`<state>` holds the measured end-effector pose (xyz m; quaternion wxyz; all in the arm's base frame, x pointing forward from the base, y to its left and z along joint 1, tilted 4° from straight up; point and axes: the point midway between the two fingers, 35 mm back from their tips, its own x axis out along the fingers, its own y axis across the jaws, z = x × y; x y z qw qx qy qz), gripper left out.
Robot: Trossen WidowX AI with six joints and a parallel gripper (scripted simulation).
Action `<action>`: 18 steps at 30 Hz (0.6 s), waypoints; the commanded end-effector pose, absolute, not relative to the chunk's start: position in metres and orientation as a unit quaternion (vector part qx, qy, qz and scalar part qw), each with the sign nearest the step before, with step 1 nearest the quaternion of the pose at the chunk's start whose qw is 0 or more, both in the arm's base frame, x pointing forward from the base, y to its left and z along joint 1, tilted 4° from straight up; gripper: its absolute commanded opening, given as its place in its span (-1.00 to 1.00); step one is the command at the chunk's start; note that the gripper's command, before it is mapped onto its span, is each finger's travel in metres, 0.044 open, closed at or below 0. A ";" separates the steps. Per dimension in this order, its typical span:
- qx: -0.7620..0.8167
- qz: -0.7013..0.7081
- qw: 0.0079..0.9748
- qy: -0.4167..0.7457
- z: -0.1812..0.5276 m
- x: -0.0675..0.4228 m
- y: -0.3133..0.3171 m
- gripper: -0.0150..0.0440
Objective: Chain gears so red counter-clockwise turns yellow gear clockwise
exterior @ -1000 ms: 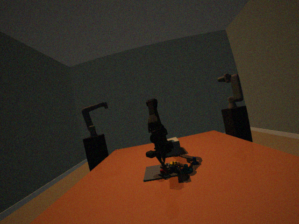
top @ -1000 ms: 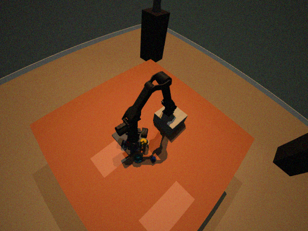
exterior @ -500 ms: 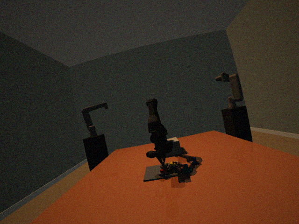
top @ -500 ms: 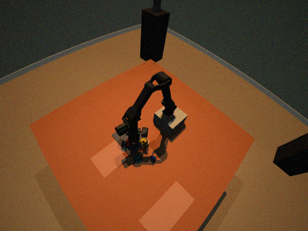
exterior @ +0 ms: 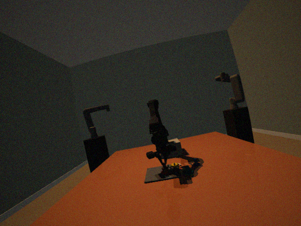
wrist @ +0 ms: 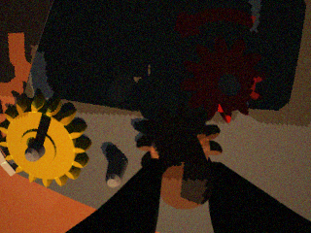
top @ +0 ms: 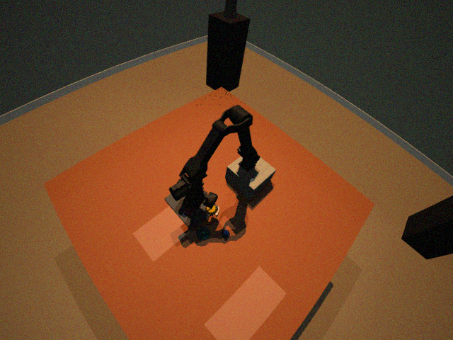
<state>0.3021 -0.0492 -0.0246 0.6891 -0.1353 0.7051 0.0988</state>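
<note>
My gripper (top: 195, 219) (exterior: 164, 170) (wrist: 185, 170) is over the grey board (top: 173, 201) (exterior: 152, 173) (wrist: 272, 141), shut on a shadowed orange gear (wrist: 181, 194). Whether that gear is on a peg or seated is hidden. The red gear (wrist: 201, 73) is beyond it to the right in the wrist view, mostly shaded. The yellow gear (top: 211, 210) (exterior: 175, 164) (wrist: 60, 146) with its black stripe is at left in the wrist view. An empty peg (wrist: 115, 165) stands between the yellow and held gears. A teal gear (top: 202, 234) and a blue gear (top: 226, 234) stand on the table.
The red arrow (wrist: 214, 16) lies beyond the red gear, and the white arrow (top: 218, 210) beside the yellow one. The arm's pale-topped base block (top: 265, 171) stands behind the board on the orange table (top: 292, 227). The arm's shadow covers part of the board and both loose gears.
</note>
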 end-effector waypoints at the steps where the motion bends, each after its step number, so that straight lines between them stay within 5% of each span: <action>1: -0.121 0.083 0.690 0.709 -0.026 0.300 -0.049 -0.49; 18: -0.250 0.217 0.655 0.680 -0.026 0.302 -0.050 -0.49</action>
